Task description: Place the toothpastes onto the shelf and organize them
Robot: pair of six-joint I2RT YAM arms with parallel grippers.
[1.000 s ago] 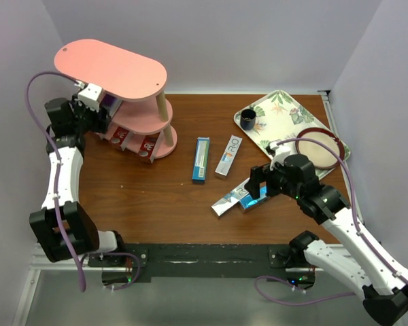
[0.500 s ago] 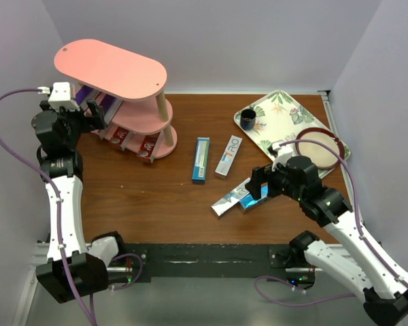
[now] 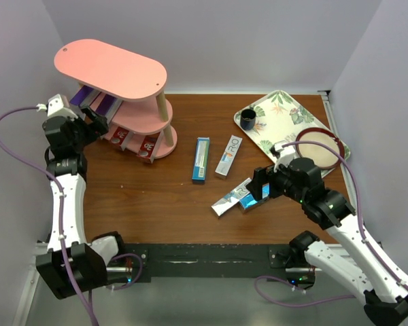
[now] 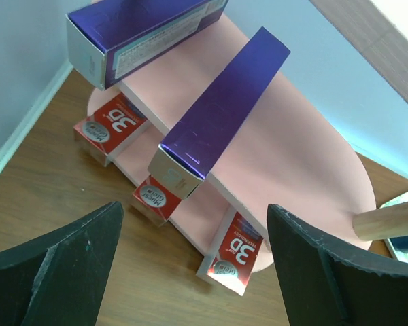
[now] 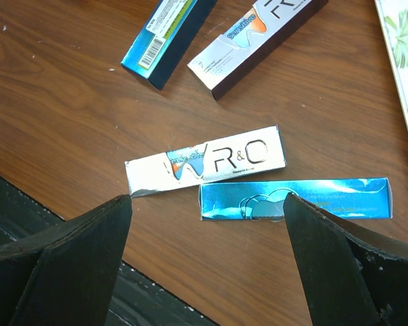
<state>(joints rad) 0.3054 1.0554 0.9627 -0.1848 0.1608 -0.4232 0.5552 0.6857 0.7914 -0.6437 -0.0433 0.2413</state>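
A brown wooden table (image 3: 156, 197) fills the middle of the top view. In the upper left of this view stands the pink three-tier shelf with light wooden posts (image 3: 112, 68). In the upper right lies a leaf-patterned tray (image 3: 275, 109), which carries a round plate with a dark red rim (image 3: 319, 151) and a small dark cup (image 3: 249, 120). The left gripper (image 3: 92, 121) is at the left end of the shelf. In the left wrist view its two black fingers (image 4: 61, 265) are spread wide with nothing between them. Above them in that view, two glossy purple cartons (image 4: 221, 112) lie on the middle board, with their ends out over its edge, and three red cartons (image 4: 112, 129) lie on the lowest board. The right gripper (image 3: 256, 187) is in the lower right part of the top view, over the table; its jaws are also spread and hold nothing. Under it, in the middle of the right wrist view, a silver carton with the letters R&O (image 5: 207, 166) and a shiny blue carton (image 5: 296, 199) lie flat just beside each other; I cannot tell if they touch. Higher in the same view, a teal-blue carton (image 5: 166, 37) and a silver-white carton (image 5: 258, 34) lie side by side, near but apart.
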